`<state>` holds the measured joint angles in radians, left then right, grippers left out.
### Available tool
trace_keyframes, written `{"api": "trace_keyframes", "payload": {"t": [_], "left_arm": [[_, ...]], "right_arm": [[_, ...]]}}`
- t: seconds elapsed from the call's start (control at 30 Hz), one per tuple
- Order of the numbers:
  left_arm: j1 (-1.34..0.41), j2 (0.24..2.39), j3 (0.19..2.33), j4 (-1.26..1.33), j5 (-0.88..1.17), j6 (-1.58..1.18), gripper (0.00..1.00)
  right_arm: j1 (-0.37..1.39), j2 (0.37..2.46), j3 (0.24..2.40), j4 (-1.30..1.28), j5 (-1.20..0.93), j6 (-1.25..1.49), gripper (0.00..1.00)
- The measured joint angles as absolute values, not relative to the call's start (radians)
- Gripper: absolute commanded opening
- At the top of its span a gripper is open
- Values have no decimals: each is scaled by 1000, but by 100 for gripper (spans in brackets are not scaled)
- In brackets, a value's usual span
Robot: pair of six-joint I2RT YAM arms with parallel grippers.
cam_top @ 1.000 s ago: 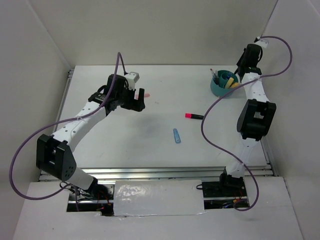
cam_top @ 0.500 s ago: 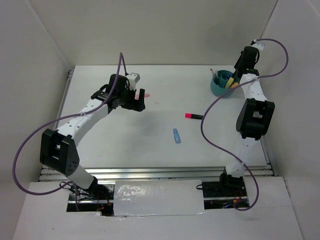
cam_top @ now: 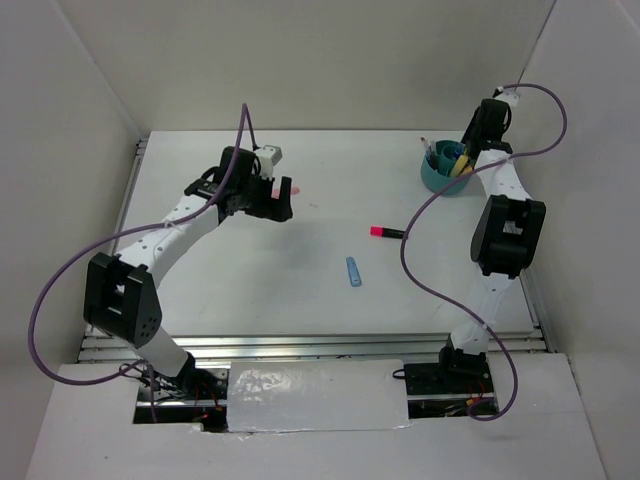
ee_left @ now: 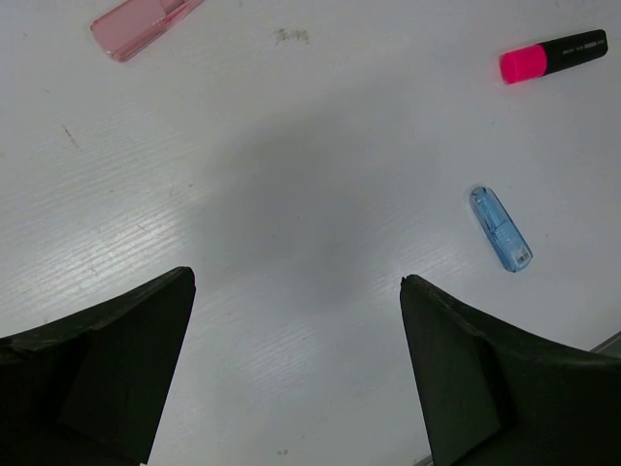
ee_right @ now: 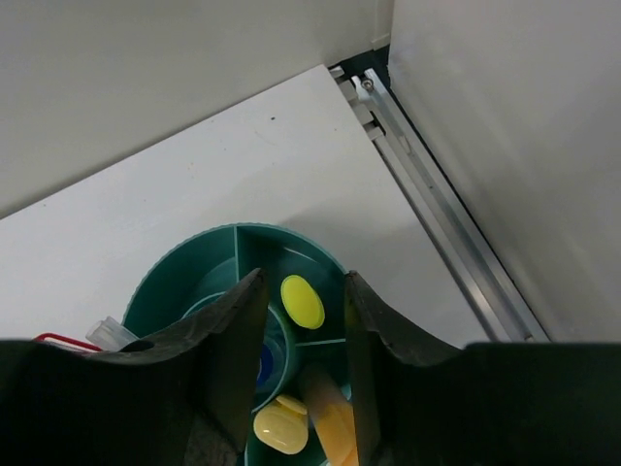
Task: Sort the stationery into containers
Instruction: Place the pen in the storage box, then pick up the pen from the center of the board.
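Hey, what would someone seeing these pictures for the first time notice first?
The teal organiser cup at the far right corner of the table stands out, with yellow caps inside and the right gripper hanging over it, jaws parted. Next come the bright strays: a pink-black highlighter and a blue marker mid-table, and a pink eraser near the left gripper.

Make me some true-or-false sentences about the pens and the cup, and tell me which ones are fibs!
1. Yellow pen tops show inside the round teal plastic cup. True.
2. The pink-capped black highlighter stands in that cup. False: it lies flat on the white table.
3. The small blue marker lies on the table, apart from the highlighter. True.
4. The left gripper holds the blue marker. False: its jaws are wide open and empty above the table.
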<state>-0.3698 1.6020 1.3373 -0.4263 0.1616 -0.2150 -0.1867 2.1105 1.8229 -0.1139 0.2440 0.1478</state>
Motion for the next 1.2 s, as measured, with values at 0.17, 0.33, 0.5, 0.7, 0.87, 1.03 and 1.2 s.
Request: {"api": "trace_keyframes", "payload": {"t": [0.17,0.33,0.5,0.7,0.87,1.03,1.2], "left_arm": [[-368,1602,1337,-418,241,-173,96],[-377,1616,1362,-397,387,-55,88],[-443,1778,1577,-389,433,28,86],[-419,1890,1634,-348,596,-37,89],[-332,1889,1589,-336,655,-82,97],[-297,1821,1528,-359,675,-75,99],[-270,1716,1470,-405,693,-20,99]], "right_arm": [[-183,2103,1810,-113,205,143,50],[-165,2014,1729,-130,119,135,51],[-164,1821,1641,-160,-50,78,47],[-104,1691,1708,-389,-284,-229,44],[104,1761,1764,-633,-300,-502,49],[276,1950,1790,-815,-228,-665,59],[312,2159,1877,-945,-132,-752,59]]}}
